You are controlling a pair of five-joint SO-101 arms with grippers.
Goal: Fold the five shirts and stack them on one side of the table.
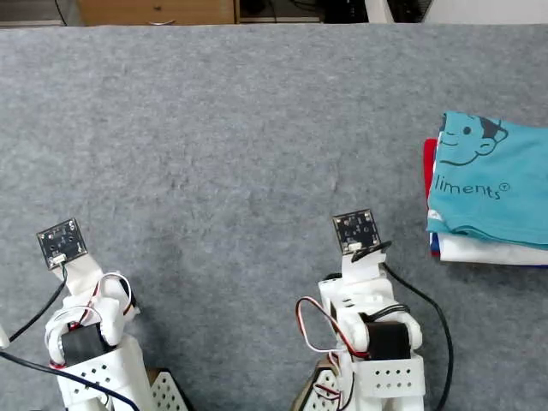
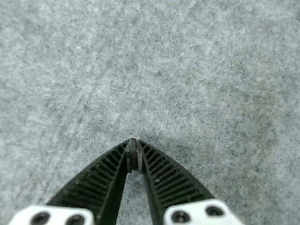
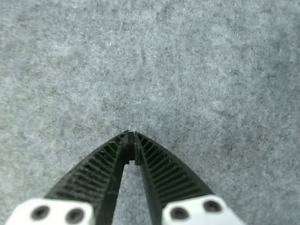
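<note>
A stack of folded shirts [image 1: 488,193] lies at the right edge of the grey table; a teal shirt [image 1: 492,175] with a cartoon print is on top, with red [image 1: 430,167] and white [image 1: 488,250] layers showing beneath it. Both arms sit folded back near the table's front edge, the right one near the stack. My left gripper [image 2: 133,154] is shut with nothing between its black ribbed fingers, just above bare felt. My right gripper [image 3: 131,147] is likewise shut and holds nothing.
Grey felt [image 1: 240,145] covers the whole table. Wooden furniture [image 1: 154,10] stands beyond the far edge. Cables [image 1: 428,308] trail beside the right arm's base [image 1: 377,360]; the left arm's base [image 1: 90,360] is at the front left.
</note>
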